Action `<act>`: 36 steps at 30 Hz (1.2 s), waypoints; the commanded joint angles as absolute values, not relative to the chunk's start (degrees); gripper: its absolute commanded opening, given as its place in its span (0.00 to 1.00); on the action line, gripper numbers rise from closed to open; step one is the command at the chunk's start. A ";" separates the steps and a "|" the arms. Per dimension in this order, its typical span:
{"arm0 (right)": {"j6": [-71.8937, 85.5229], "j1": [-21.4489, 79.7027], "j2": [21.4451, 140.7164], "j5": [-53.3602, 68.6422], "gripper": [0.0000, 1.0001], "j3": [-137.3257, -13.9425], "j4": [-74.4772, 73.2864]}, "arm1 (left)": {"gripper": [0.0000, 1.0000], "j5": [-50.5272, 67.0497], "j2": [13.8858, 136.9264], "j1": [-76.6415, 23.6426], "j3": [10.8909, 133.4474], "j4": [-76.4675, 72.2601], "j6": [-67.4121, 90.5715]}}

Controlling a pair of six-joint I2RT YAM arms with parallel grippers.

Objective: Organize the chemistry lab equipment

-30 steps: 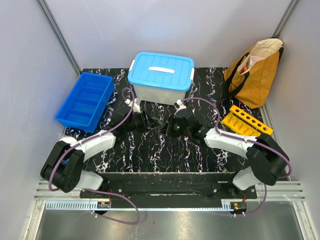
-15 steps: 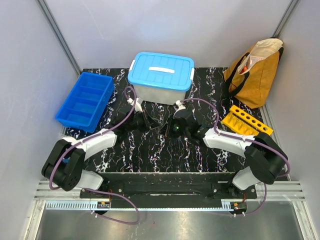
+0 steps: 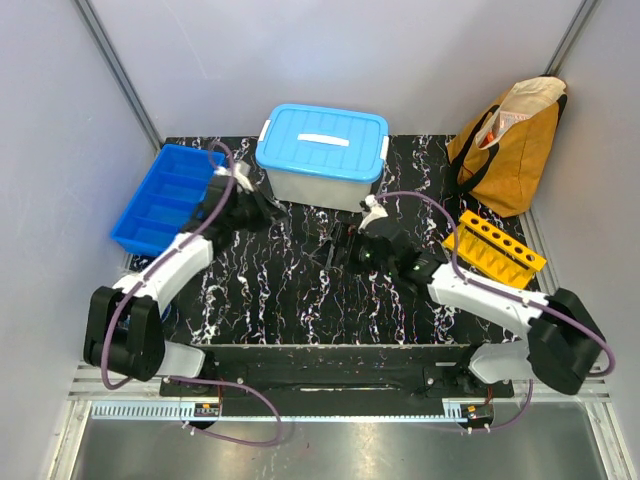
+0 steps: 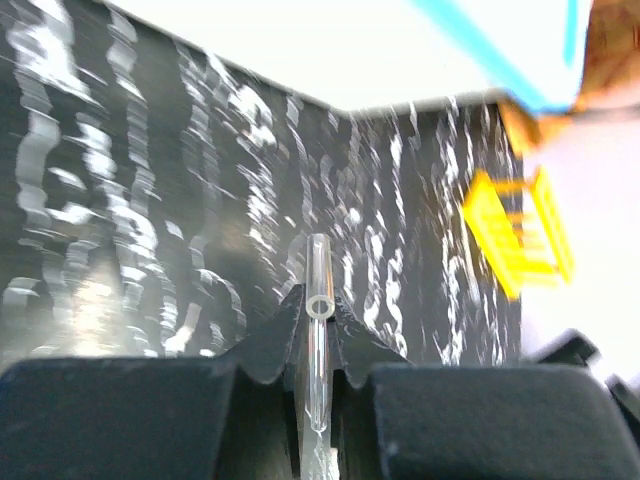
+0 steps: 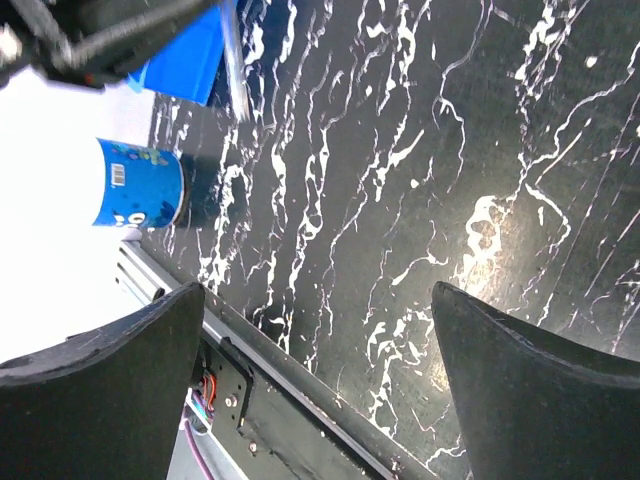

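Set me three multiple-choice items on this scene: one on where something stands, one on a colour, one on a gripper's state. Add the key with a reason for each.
1. Where on the table does the yellow rack stand?
A. at the far left edge
B. in the near middle
C. on the right side

2. What colour is the tub lid?
A. blue
B. red
C. green

3. How is the left gripper?
A. open and empty
B. shut on a thin transparent tube
C. shut on nothing

Key:
1 C: the top view shows the rack by the table's right edge.
2 A: the lid is light blue over a white body.
3 B: the left wrist view shows the tube pinched between the two fingers.
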State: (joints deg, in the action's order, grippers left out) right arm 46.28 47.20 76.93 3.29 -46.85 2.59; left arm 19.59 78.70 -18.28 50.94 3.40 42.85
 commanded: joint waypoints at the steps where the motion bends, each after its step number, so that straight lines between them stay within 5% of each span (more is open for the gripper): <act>1: 42.63 47.72 71.46 -1.67 1.00 -46.85 0.35 | 0.01 14.78 75.32 -6.97 58.61 12.81 37.71; 14: 38.23 47.64 69.08 -4.92 1.00 -48.07 -2.72 | 0.04 10.48 84.90 21.61 69.52 15.13 40.77; 36: 33.22 47.55 68.47 -15.38 1.00 -49.92 -5.71 | 0.13 -4.31 104.23 22.85 71.98 7.73 51.94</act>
State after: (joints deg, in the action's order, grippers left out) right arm 34.52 47.22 69.91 -11.94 -46.72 -6.28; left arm -1.45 102.80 22.31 68.03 9.80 50.96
